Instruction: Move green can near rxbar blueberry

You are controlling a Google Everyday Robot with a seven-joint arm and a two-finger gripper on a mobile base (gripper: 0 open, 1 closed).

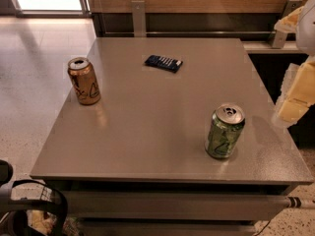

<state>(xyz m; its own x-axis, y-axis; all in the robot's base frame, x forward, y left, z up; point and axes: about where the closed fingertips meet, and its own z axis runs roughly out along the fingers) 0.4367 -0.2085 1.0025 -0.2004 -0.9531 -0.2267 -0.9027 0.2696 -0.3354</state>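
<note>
The green can (224, 131) stands upright at the front right of the grey table (157, 132), its silver pull-tab top showing. The rxbar blueberry (164, 63), a flat dark blue bar with pale lettering, lies near the table's back middle, far from the can. My gripper (283, 70) hangs at the right edge of the camera view, above and to the right of the green can and not touching it. Its pale yellow fingers (298, 95) stand apart with nothing between them.
A copper-orange can (84, 80) stands upright near the table's left edge. A wood-panelled wall with a dark rail (197, 21) runs behind the table. Tiled floor lies to the left. A dark part of the robot's base (29, 205) is at the bottom left.
</note>
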